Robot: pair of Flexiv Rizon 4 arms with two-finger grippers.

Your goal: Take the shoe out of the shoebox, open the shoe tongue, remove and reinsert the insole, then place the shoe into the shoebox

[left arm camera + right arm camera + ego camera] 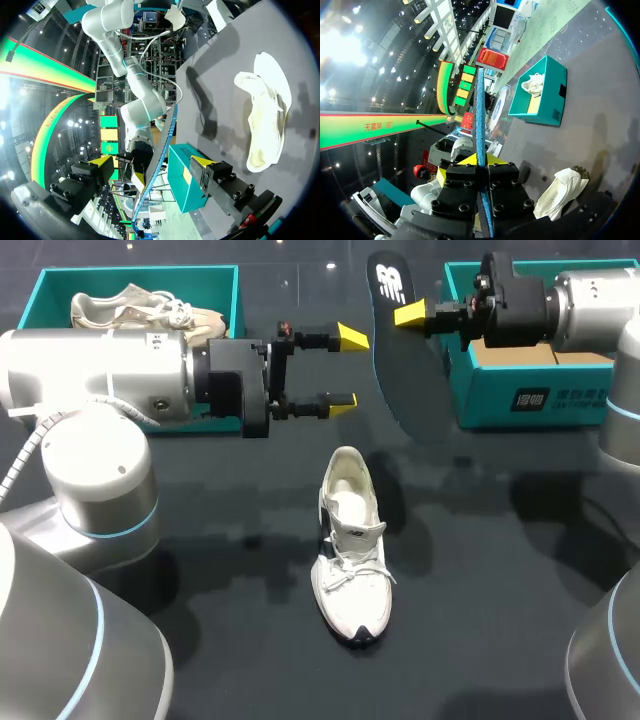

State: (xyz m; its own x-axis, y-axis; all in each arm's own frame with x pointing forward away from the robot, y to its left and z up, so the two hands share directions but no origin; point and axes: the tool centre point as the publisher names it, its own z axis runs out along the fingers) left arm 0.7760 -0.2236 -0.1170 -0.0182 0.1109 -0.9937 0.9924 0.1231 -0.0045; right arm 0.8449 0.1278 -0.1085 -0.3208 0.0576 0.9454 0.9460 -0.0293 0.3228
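Currently the right gripper (407,313) pinches the insole (402,375) beyond the shoe (350,552)

Dark counter, three items

Counter (480,570): dark, matte. White shoe (350,550) near the middle, upright on its sole, toe toward the near edge, laces loose. Teal left box (140,274) at the far-left corner; teal right box (480,400) at the far right. Shoe well apart from both.
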